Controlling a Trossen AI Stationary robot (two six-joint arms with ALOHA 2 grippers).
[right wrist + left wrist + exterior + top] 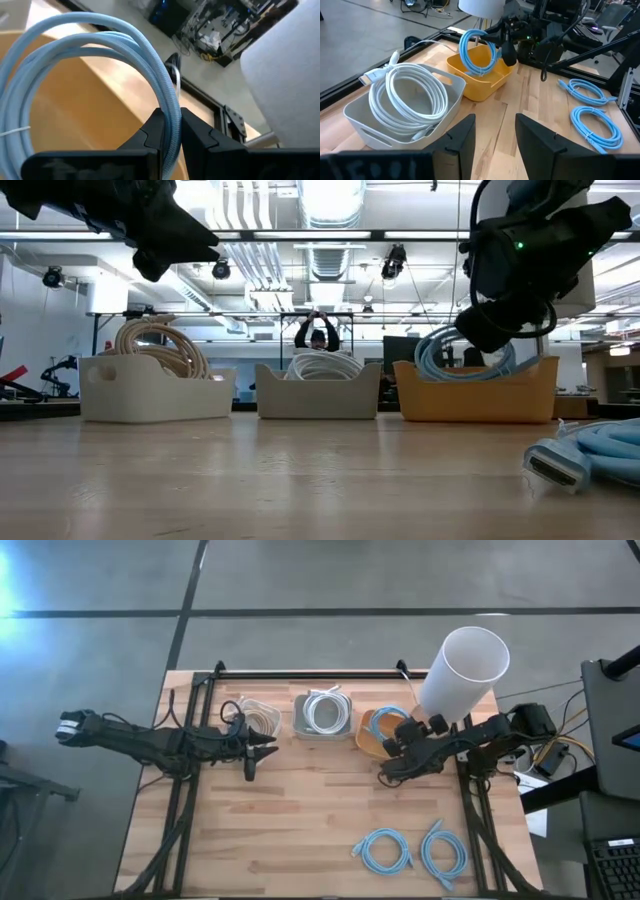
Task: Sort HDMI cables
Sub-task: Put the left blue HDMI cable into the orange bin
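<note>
Three bins stand in a row along the table's far edge: a white bin [262,720] with beige coils, a grey bin [323,715] with a white cable [410,102], a yellow bin [481,75]. Right gripper [170,127], fingers pinched on a light-blue coil [100,60], holds it over the yellow bin. Left gripper [494,140], fingers parted and empty, hovers near the white bin. Two light-blue coils [412,852] lie on the table's near right.

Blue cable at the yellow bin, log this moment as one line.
right claw: shut on light blue cable over yellow bin | left claw: open, empty | two blue coils on table
</note>
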